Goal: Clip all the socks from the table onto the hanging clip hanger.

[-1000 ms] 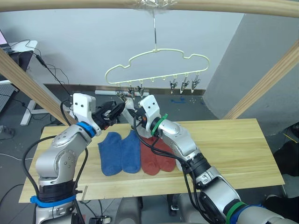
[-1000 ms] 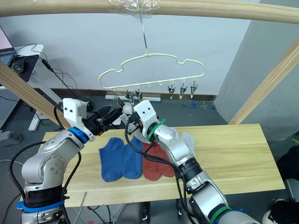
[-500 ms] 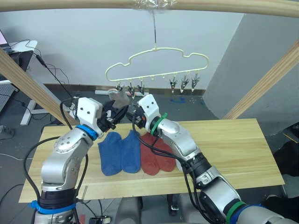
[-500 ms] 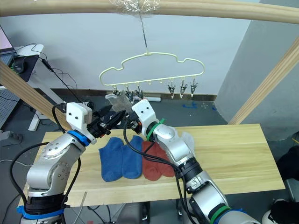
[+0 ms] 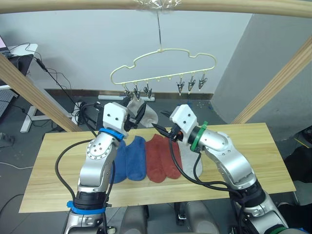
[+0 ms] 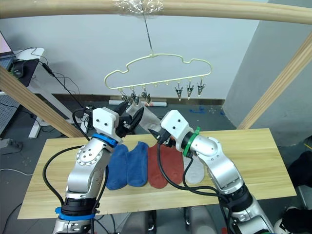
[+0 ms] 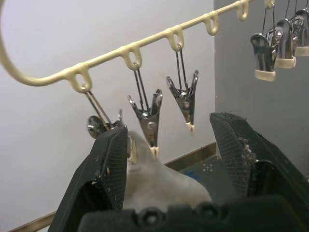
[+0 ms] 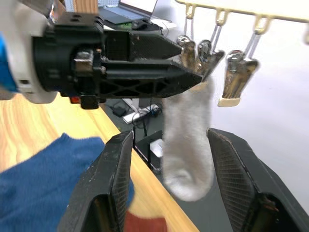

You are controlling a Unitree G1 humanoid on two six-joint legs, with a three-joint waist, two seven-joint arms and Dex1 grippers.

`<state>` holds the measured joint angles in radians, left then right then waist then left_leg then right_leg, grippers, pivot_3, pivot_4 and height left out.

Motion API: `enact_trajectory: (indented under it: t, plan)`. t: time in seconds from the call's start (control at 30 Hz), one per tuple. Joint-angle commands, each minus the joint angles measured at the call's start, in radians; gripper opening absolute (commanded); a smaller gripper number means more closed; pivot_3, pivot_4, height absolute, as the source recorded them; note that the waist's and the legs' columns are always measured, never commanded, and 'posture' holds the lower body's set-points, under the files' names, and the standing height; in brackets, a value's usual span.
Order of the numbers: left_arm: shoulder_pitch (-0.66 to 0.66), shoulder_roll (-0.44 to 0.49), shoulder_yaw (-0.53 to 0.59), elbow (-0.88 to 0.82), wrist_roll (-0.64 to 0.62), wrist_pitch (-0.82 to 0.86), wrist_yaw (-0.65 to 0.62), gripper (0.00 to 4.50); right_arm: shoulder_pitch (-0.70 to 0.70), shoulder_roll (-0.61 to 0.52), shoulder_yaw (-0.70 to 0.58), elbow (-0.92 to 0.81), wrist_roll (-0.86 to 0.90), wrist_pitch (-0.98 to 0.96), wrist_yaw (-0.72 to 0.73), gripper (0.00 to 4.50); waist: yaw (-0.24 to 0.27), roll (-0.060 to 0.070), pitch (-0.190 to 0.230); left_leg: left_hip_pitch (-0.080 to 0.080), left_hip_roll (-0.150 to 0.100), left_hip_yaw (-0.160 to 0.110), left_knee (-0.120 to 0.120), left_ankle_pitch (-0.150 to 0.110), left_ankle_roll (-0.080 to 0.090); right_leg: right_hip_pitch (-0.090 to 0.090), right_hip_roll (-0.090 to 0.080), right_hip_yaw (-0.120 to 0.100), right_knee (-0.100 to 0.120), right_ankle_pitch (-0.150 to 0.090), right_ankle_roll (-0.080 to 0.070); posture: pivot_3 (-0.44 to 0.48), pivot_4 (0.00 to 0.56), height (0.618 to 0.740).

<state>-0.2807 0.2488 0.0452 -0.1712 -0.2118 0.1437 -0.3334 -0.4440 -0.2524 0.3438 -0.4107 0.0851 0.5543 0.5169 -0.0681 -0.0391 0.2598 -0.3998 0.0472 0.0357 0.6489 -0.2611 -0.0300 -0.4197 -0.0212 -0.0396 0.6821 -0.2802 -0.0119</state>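
- Socks are shown in three places: two blue socks [image 5: 127,165] and two rust-red socks [image 5: 163,164] lie side by side on the table [image 5: 253,156], one light grey sock on the table [image 6: 195,170] lies just beside the red pair, partly hidden behind the right arm, and a second light grey sock [image 8: 189,145] hangs below the hanger's clips.
- Clip hanger [image 5: 165,66] is suspended by its hook from a round wooden pole [image 5: 243,6] above the table; its grey metal clips [image 5: 191,85] hang in a row along the lower wire.
- Hanging grey sock is seen, in the right wrist view, with its upper edge at the end clips [image 8: 195,55] at the hanger's left end; whether a clip actually bites the fabric cannot be told.
- Left gripper [image 5: 135,110] is raised to just below those end clips; in the left wrist view its fingers [image 7: 111,164] are spread apart, with the top of the grey sock between them but nothing pinched.
- Right gripper [image 5: 163,127] is held at about the same height, above the table's far edge and near the red socks; its fingers [image 8: 116,179] are parted and empty, with the hanging sock seen beyond them.
- Sloping wooden frame beams [image 5: 278,78] stand at either side of the table.
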Motion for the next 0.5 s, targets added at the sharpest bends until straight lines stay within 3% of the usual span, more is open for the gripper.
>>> enact_trajectory:
  t: [0.03,0.5]
  plan:
    - [-0.013,-0.019,0.001,0.005,0.024,-0.047,0.028,3.01,0.012,-0.018,-0.028,-0.109,0.037,0.038,0.015,2.51,-0.003,0.0,0.0,0.0,0.0,0.0,0.0,0.0,0.0,0.0,0.0,0.0,0.0,0.0,0.0,-0.184,0.274,0.74]
    - [-0.065,-0.062,0.029,0.114,0.083,-0.128,0.126,3.01,0.024,-0.082,-0.085,-0.155,0.082,0.088,0.024,2.51,-0.016,0.0,0.0,0.0,-0.001,0.0,0.001,0.0,0.0,0.0,0.0,0.0,-0.001,0.0,0.001,-0.203,0.277,0.74]
